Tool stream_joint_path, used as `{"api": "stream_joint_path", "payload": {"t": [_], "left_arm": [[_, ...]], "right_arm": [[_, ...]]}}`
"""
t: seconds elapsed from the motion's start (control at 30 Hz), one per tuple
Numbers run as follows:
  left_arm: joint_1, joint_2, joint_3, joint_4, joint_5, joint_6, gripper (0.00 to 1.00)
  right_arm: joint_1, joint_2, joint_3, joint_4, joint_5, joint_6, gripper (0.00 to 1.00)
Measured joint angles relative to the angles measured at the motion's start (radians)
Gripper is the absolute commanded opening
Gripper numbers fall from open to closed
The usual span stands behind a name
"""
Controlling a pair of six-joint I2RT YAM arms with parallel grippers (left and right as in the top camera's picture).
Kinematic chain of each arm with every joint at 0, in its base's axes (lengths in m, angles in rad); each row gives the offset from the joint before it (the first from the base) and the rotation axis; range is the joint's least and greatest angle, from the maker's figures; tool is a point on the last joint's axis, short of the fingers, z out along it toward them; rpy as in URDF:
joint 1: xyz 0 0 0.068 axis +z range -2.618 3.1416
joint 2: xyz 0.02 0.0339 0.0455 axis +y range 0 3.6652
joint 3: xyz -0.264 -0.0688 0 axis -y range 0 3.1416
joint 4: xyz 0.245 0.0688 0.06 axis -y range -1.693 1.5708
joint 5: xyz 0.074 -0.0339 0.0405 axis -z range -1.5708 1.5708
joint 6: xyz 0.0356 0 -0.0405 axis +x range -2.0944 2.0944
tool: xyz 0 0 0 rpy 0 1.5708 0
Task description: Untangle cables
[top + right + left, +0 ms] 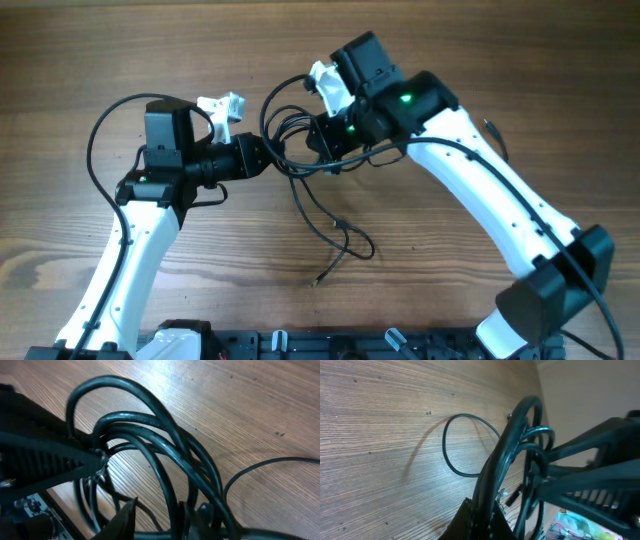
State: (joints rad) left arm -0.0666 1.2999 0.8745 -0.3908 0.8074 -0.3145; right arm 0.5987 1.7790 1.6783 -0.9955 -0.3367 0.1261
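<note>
Left fingers (pixel 465 522) are pressing together close beside the cables (pixel 300 150) of the bunch. Right fingers (pixel 125 517) are sitting slightly apart around cords of the same tangle; whether they are gripping, I cannot tell. Loose strands are trailing down across the wooden table (pixel 450 270).

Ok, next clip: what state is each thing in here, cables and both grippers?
cables: tangled in one bunch, loose ends trailing on the table
left gripper: shut close beside the cables
right gripper: jaws partly apart around some strands, grip unclear
green light on the right arm: lit
</note>
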Motion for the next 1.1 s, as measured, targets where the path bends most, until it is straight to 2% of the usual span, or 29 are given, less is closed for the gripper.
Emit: {"api": "stream_joint_path", "payload": {"t": [0.03,0.13,0.33,0.5,0.63,0.83,0.93,0.97,1.0,1.03,1.1], "left_arm": [[0.000,0.000,0.000,-0.001,-0.001,0.002,0.04],[0.000,0.000,0.000,-0.003,-0.008,0.003,0.04],[0.001,0.000,0.000,-0.017,-0.028,0.003,0.04],[-0.004,-0.001,0.001,-0.016,0.002,0.007,0.04],[-0.005,-0.012,0.023,-0.010,0.023,0.010,0.04],[-0.032,-0.011,0.024,-0.012,0.031,0.010,0.04],[-0.051,-0.011,0.026,-0.009,0.030,0.010,0.09],[-0.059,-0.011,0.026,-0.010,0.030,0.010,0.14],[-0.065,-0.011,0.027,-0.010,0.030,0.010,0.17],[-0.071,-0.011,0.028,-0.015,0.029,0.010,0.20],[-0.078,-0.010,0.021,-0.045,0.029,0.014,0.31]], "right_arm": [[0.002,0.010,0.000,0.000,0.002,0.000,0.13],[0.003,0.031,0.000,0.014,0.000,-0.002,0.05],[0.003,0.025,0.010,0.051,-0.069,0.007,0.04],[0.018,-0.046,0.039,0.142,-0.106,0.053,0.04],[0.021,-0.067,0.039,0.216,-0.050,0.109,0.04],[0.037,-0.067,0.039,0.221,0.115,0.132,0.04],[0.044,-0.068,0.039,0.225,0.175,0.135,0.04],[0.048,-0.068,0.039,0.226,0.200,0.135,0.05],[0.050,-0.068,0.039,0.227,0.216,0.135,0.09],[0.051,-0.069,0.039,0.234,0.237,0.135,0.23],[0.043,-0.072,0.044,0.253,0.269,0.132,0.37]]}}
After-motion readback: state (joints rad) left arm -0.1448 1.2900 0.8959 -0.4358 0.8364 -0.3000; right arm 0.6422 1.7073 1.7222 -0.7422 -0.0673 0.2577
